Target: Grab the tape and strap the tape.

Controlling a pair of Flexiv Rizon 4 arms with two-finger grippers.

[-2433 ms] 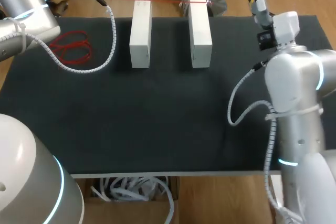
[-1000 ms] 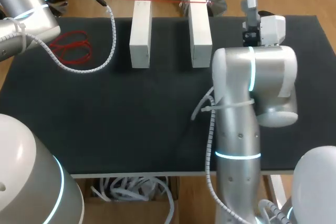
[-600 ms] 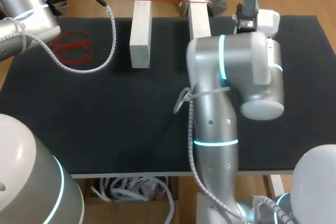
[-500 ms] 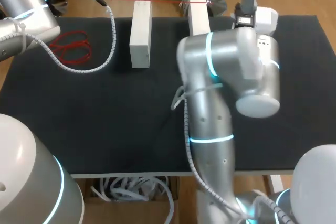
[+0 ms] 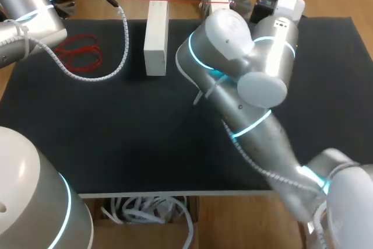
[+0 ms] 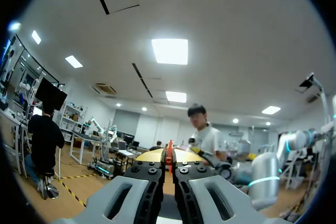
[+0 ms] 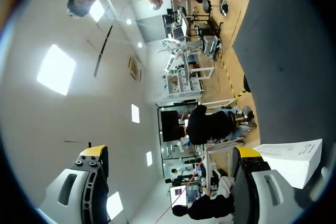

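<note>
The right arm [image 5: 250, 68] is leaning over the black table [image 5: 105, 121], covering most of 1 of the 2 white blocks.
The left arm [image 5: 23, 4] is sitting at the far left corner, with its gripper cut off in the head view. The left block [image 5: 155, 36] is showing whole, while only the far end of the right block [image 5: 219, 1] is peeking out. Red loops [image 5: 78, 51], hard to identify, are lying near the left arm. The thin red tape [image 5: 175, 0] is running over the blocks' far ends. The left gripper [image 6: 168, 157] is pinching a red sliver of tape between pressed fingers. The right gripper [image 7: 170, 151] is holding its fingers wide apart.
</note>
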